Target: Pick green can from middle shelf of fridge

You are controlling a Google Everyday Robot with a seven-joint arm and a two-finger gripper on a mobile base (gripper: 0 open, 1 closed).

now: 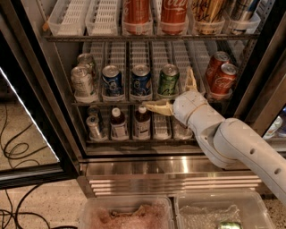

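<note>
The green can (169, 80) stands upright on the middle shelf (119, 49) of the fridge (33, 96), fourth lane from the left, right of two blue cans (140, 80). My gripper (172, 94) is open just in front of and below the green can. One finger (156, 108) points left under the shelf's front edge. The other finger (191, 80) points up beside the can's right side. The can stands between the jaws and I cannot tell if they touch it. The white arm (232, 143) reaches in from the lower right.
Silver cans (83, 83) stand at the shelf's left and red cola cans (221, 74) at its right. Small bottles (142, 121) stand in the rack below and tall red cans (136, 13) in the rack above. Two clear bins (125, 214) lie below. Cables (18, 152) lie on the floor at left.
</note>
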